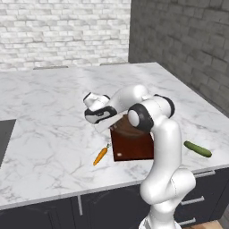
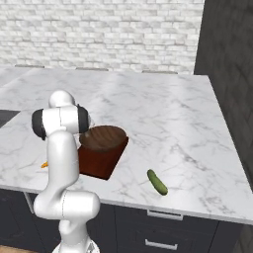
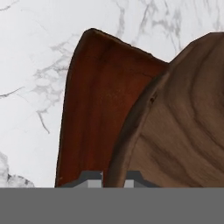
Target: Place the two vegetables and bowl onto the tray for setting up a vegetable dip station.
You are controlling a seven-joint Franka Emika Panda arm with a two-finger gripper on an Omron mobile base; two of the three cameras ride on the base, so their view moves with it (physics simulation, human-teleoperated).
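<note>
squarely over the tray (image 2: 99, 160), tool (image 3: 114, 177) pinched tight on the bowl (image 2: 103, 138) rim.

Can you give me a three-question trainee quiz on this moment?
1. True or false: the round dark brown wooden bowl sits over the flat reddish-brown wooden tray.
2. Which vegetable lies nearer the tray: (a) the slim orange carrot or (b) the slender dark green cucumber?
3. What is the hand shut on?

Key:
1. True.
2. (a): the carrot lies just beside the tray's edge; the cucumber lies farther off on the white marble counter.
3. The bowl's rim, seen between the fingertips in the hand view.
</note>
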